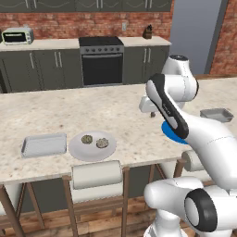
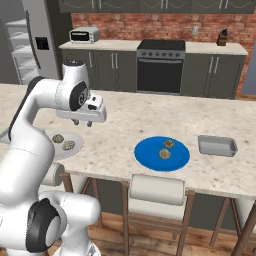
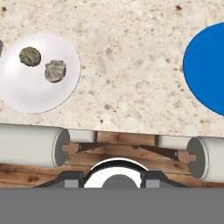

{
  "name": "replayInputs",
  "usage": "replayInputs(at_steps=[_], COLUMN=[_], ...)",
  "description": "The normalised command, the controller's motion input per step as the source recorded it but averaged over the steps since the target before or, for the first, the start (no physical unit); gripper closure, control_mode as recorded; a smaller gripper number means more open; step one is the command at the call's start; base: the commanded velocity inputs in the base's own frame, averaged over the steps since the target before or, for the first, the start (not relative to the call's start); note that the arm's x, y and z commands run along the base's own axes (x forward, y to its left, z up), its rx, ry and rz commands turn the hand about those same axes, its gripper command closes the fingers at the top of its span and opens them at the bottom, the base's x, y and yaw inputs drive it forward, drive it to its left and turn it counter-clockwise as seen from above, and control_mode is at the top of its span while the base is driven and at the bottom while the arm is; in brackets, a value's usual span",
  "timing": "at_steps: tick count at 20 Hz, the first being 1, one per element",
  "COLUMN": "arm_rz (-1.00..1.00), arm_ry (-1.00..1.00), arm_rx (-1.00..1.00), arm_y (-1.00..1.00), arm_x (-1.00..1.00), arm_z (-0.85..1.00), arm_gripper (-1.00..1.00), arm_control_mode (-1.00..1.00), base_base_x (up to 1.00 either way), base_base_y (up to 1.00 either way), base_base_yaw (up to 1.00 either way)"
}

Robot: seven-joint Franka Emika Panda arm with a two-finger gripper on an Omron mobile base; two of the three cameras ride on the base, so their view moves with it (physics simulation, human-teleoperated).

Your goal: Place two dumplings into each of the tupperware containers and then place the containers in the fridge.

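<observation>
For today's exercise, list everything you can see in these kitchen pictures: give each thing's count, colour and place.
dumplings: four, brownish-grey; two on the white plate, two on the blue plate.
white plate: one, on the island counter, beside a container.
blue plate: one, on the island counter.
tupperware containers: two, light grey, empty, one by each plate.
island counter: one, speckled beige.
stools: pale cushions, wooden frames, at the counter's near edge.
oven: one, black, rear wall.
toaster oven: one, silver, rear counter.
fridge: one, grey, rear left in the right base view.
gripper: one, above the counter between the plates, holding nothing.
</observation>
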Motion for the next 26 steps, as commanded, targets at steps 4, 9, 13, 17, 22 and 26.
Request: replayInputs(at_steps=[4, 9, 13, 17, 22, 26], arm_rz=[0.14, 0.24, 0.18, 0.09, 0.07, 0.03], arm_ry=[0.03, 0.06, 0.08, 0.05, 0.07, 0.10], arm_rx=[-0.04, -0.10, -0.13, -0.12, -0.05, -0.01], arm_y=[0.08, 0.39, 0.54, 0.55, 0.43, 0.38], arm_x=[0.00, 0.00, 0.00, 0.00, 0.00, 0.06], arm_z=[-0.15, -0.30, -0.19, -0.23, -0.31, -0.29], arm_gripper=[-1.00, -1.00, -1.00, -1.00, -1.00, -1.00], arm_control_mode=[-1.00, -1.00, -1.00, -1.00, -1.00, -1.00], base_base_x=[0.00, 0.00, 0.00, 0.00, 0.00, 0.00], base_base_y=[0.00, 0.00, 0.00, 0.00, 0.00, 0.00], base_base_yaw=[0.00, 0.00, 0.00, 0.00, 0.00, 0.00])
